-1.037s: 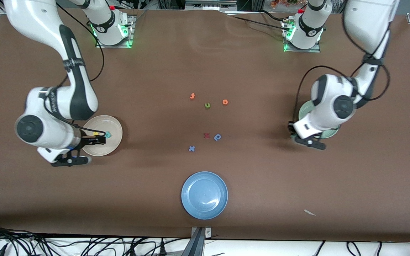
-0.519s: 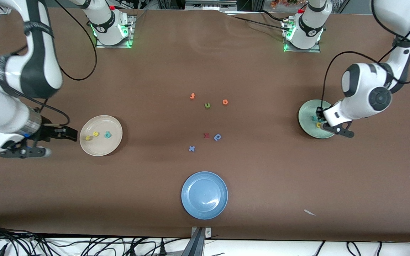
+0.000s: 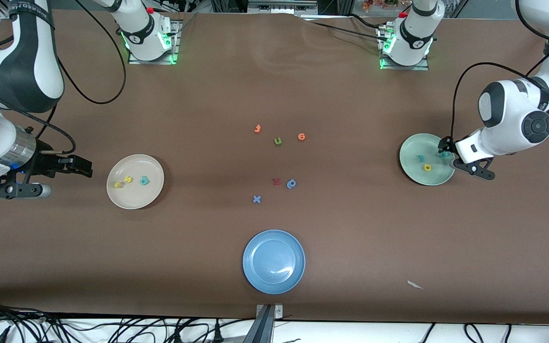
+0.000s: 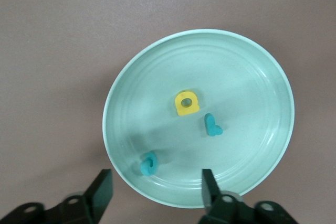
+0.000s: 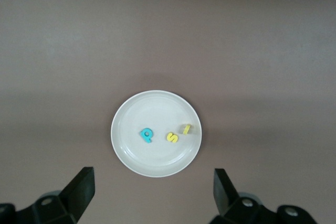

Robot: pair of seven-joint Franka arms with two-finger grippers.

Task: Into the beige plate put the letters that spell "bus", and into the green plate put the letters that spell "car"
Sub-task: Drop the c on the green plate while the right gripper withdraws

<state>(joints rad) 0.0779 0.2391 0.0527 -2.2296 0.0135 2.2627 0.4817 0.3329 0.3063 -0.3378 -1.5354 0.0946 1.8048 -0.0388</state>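
Observation:
The beige plate [image 3: 136, 196] lies at the right arm's end of the table. In it are a yellow "u" [image 3: 118, 184], a yellow "s" [image 3: 128, 179] and a teal "b" [image 3: 144, 180]. My right gripper [image 3: 85, 167] hangs open and empty beside that plate [image 5: 157, 108], off its rim. The green plate [image 3: 407, 151] holds a teal "r" [image 3: 420, 157], a yellow "a" [image 3: 427, 167] and a teal "c" [image 3: 444, 154]. My left gripper [image 4: 156, 192] is open over this plate's rim [image 4: 273, 72], with the "c" [image 4: 148, 164] lying loose just ahead of its fingers.
A blue plate [image 3: 274, 261] sits near the front edge. Mid-table lie two orange letters [image 3: 257, 128], a green "u" [image 3: 278, 141], a red letter [image 3: 277, 181], a darker blue "p" [image 3: 291, 183] and a blue "x" [image 3: 256, 199]. A paper scrap [image 3: 415, 285] lies low toward the left arm's end.
The left gripper has opened, leaving the teal "c" in the green plate, and slid outward over the rim. The right arm has drawn back from the beige plate toward its end of the table.

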